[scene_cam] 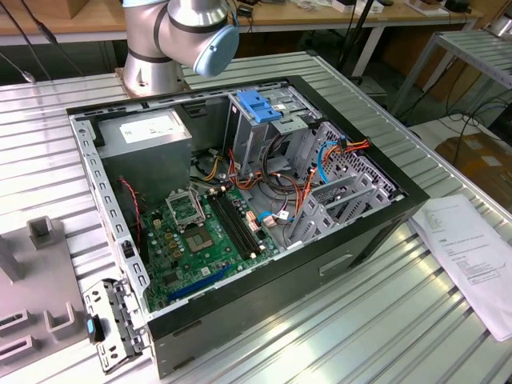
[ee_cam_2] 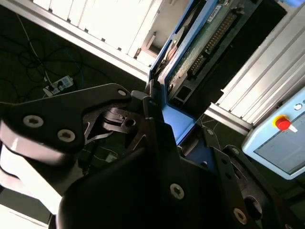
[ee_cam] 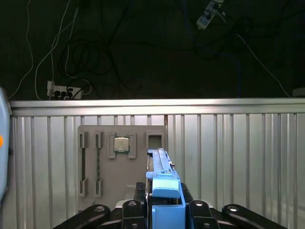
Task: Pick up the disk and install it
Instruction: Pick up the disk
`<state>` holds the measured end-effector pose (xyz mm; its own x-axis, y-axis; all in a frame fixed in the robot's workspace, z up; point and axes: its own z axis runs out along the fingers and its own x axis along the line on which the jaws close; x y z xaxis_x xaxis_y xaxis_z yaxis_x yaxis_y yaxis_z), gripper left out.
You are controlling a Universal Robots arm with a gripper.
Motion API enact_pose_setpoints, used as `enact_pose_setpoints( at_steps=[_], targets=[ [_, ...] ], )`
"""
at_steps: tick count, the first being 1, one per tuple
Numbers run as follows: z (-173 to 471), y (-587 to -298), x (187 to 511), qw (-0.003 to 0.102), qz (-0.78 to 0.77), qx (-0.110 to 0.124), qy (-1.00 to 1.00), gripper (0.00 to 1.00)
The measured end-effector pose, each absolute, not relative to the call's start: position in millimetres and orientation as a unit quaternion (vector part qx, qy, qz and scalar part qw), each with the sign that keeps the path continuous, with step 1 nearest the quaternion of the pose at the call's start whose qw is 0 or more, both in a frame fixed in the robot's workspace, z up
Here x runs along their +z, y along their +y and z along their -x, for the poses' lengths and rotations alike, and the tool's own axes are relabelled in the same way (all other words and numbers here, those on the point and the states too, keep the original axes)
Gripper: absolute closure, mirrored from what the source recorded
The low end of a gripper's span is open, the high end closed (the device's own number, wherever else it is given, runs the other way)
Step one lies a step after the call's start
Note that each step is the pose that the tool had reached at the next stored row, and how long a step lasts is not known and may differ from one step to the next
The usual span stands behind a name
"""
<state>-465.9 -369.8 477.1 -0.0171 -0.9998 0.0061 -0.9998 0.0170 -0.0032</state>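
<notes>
blue plastic edges the disk [ee_cam_2: 200, 45], which sits edge-on in the gripper [ee_cam_2: 174, 125]. in the second wrist view the black fingers [ee_cam_2: 145, 119] are clenched on the blue rail from either side. the disk's green circuit board and pin connector face the camera. past it are a pale control tablet [ee_cam_2: 281, 143] with a red button [ee_cam_2: 282, 123], and a power strip [ee_cam_2: 59, 85] among cables on the dark floor.

in the first wrist view the same disk [ee_cam: 164, 183] juts out from between the fingers [ee_cam: 188, 200] of the gripper [ee_cam: 164, 196], thin edge toward the lens. beyond it a grey plate [ee_cam: 121, 176] lies on the ribbed metal table [ee_cam: 228, 157], with a chip [ee_cam: 121, 143] seated in one of its pockets. the disk looks to hang in the air over the near part of that plate, apart from it, though the angle makes this hard to judge.

in the exterior view the arm [scene_cam: 184, 32] stands at the far side of the table [scene_cam: 360, 320]. an open computer case [scene_cam: 240, 320] lies on its side in the middle, with its motherboard [scene_cam: 200, 232] bare. a blue handle [scene_cam: 258, 104] sits atop the drive cage [scene_cam: 264, 132] inside it. the grey plate [scene_cam: 40, 296] lies at the exterior view's left and a printed paper [scene_cam: 472, 248] at the exterior view's right, both beside the case.
</notes>
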Motion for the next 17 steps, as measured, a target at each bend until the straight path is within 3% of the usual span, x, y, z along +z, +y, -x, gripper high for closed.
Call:
enact_pose_setpoints(
  at_steps=[17],
  targets=[
    [459.9,-369.8,489.2,0.001,-0.701,0.003,-0.713,0.63]
  ],
)
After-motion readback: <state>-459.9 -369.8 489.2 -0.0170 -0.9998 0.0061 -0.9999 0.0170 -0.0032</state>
